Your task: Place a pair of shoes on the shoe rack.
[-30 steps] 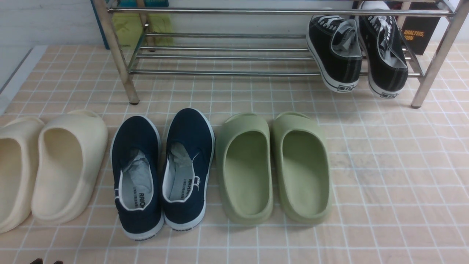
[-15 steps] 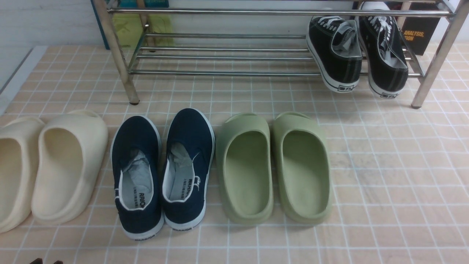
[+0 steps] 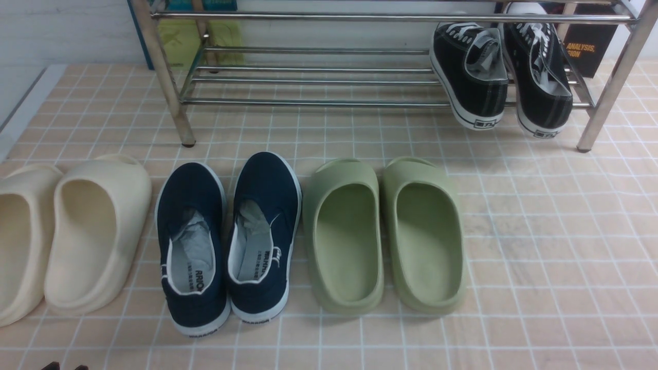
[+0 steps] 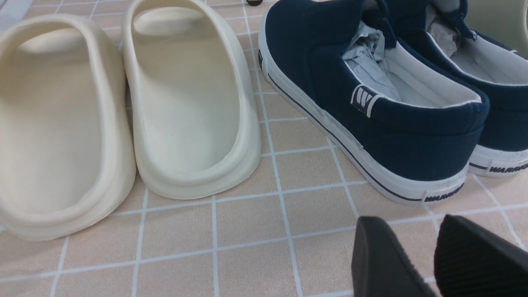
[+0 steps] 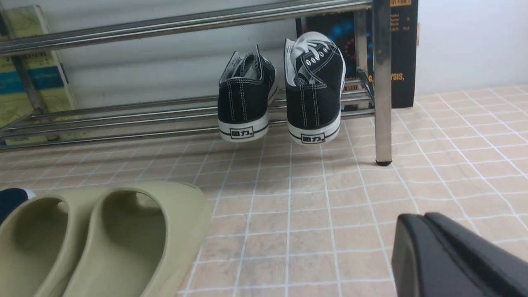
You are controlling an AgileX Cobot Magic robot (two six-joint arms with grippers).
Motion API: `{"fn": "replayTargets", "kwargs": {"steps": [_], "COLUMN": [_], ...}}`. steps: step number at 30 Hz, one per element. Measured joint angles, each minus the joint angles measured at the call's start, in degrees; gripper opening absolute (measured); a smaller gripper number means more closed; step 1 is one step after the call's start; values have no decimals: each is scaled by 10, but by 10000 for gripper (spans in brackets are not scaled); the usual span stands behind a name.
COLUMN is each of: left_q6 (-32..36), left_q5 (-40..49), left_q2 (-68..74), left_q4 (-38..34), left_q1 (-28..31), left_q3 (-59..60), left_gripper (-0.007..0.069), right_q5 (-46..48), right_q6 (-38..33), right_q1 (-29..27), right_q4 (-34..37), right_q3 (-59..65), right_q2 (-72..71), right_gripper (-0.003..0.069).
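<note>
We see the pair of black sneakers [image 3: 475, 85] resting on the lower tier of the shoe rack [image 3: 308, 102], at its right end, toes toward the rack's back and heels overhanging its front bar. In front of the rack, green slides [image 3: 421, 172], navy slip-ons [image 3: 267, 185] and cream slides [image 3: 118, 174] stand in a row on the tiled worktop [image 3: 555, 246]. Our left pincer [image 4: 412, 231] hangs empty with its fingers apart, well in front of the rack, while our right pincer [image 5: 420, 231] is pressed closed on nothing, facing the rack's right leg.

Cream slide [image 3: 18, 241] cropped at left edge, toes of black sneakers [image 3: 470, 77] partly behind shoe rack [image 3: 308, 17] bar
</note>
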Motion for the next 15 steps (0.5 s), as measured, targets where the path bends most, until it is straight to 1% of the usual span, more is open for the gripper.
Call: {"fn": "replayTargets", "kwargs": {"steps": [4, 6, 9, 13, 15], "left_q6": [0, 0, 0, 0, 0], "left_q5": [0, 0, 0, 0, 0], "left_q2": [0, 0, 0, 0, 0], "left_q4": [0, 0, 0, 1, 1], "left_q1": [0, 0, 0, 0, 0], "left_q3": [0, 0, 0, 0, 0], "left_gripper": [239, 239, 239, 239, 239], "right_q5": [12, -2, -55, -179, -198], "right_q6": [0, 0, 0, 0, 0], "right_q1": [0, 0, 0, 0, 0], "right_q4": [0, 0, 0, -3, -3], "right_q3": [0, 0, 0, 0, 0], "right_q2": [0, 0, 0, 0, 0], "right_gripper": [9, 9, 9, 9, 9]}}
